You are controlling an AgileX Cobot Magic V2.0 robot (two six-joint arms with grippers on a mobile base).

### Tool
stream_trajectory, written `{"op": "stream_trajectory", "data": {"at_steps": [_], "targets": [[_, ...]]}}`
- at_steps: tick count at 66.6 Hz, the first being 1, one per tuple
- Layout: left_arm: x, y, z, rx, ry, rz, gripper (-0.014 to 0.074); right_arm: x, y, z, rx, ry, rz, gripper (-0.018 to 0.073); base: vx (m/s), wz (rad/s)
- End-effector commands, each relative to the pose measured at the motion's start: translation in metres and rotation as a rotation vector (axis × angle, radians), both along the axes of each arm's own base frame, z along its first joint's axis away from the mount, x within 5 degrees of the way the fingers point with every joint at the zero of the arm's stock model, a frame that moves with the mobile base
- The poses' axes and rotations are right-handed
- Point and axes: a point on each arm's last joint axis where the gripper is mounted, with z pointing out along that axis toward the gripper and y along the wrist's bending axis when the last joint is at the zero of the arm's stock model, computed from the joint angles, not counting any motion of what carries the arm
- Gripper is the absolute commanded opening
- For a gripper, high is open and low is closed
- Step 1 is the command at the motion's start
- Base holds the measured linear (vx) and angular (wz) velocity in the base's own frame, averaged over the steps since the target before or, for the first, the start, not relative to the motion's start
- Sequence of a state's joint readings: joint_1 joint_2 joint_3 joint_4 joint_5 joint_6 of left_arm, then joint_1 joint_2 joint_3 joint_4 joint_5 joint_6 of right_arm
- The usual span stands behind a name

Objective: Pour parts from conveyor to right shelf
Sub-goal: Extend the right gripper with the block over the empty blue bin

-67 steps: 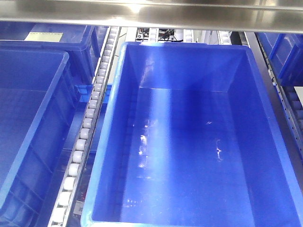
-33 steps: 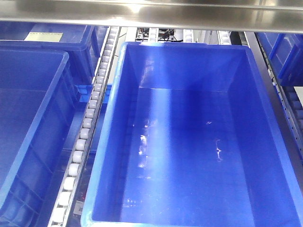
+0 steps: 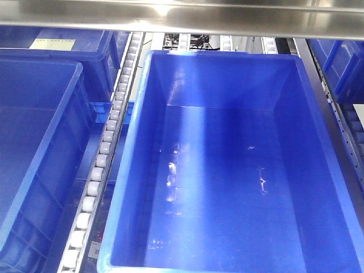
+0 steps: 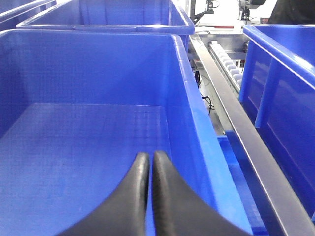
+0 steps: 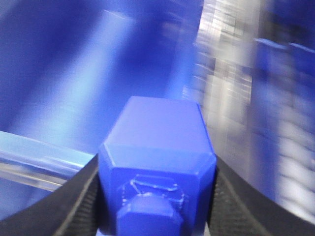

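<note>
The right pincer (image 5: 156,206) was clamped on the part (image 5: 157,162), knob toward the camera, carrying it for release into a bin. The left pincer (image 4: 149,196) was closed and empty above the bin (image 4: 187,98) floor. The shelf's centre bin (image 3: 131,170) held nothing.

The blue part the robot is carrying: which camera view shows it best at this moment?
The right wrist view: the blue part fills the centre, gripped between the right gripper's dark fingers, knob facing the camera, background blurred. The front-facing view shows only the empty blue bin; the left wrist view shows the shut left gripper over another bin, no part.
</note>
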State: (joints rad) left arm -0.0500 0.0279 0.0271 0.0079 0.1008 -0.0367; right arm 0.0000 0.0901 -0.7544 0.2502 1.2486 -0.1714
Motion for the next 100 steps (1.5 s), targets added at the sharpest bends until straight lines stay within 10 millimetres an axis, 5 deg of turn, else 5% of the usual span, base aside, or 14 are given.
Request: {"op": "stream_trajectory", "data": {"at_steps": [1,25,42,60,71,84,100], "targets": [[0.001,-0.001,0.013,-0.021,-0.078,-0.007,-0.0006,0.024,0.012,0.021,0.075,-0.041,0.113,-0.0005,0.00,0.00],[0.001,-0.001,0.013,-0.021,-0.078,-0.007,-0.0006,0.143,0.024,0.013,0.181,0.238,0.219,-0.0005,0.00,0.00],[0.001,-0.001,0.013,-0.021,-0.078,-0.007,-0.0006,0.199,0.026,-0.014,0.206,0.366,0.230,-0.0003,0.00,0.00],[0.001,-0.001,0.013,-0.021,-0.078,-0.007,-0.0006,0.233,0.026,-0.015,0.213,0.393,0.221,-0.0002,0.00,0.00],[0.001,-0.001,0.013,-0.021,-0.078,-0.007,-0.0006,0.251,0.049,-0.007,0.171,0.398,0.276,-0.0003,0.00,0.00],[0.001,-0.001,0.013,-0.021,-0.078,-0.007,-0.0006,0.272,0.086,-0.042,0.038,0.539,0.265,-0.0003,0.00,0.00],[0.001,-0.001,0.013,-0.021,-0.078,-0.007,-0.0006,0.297,0.094,-0.088,-0.041,0.678,0.156,-0.0003,0.00,0.00]]}}
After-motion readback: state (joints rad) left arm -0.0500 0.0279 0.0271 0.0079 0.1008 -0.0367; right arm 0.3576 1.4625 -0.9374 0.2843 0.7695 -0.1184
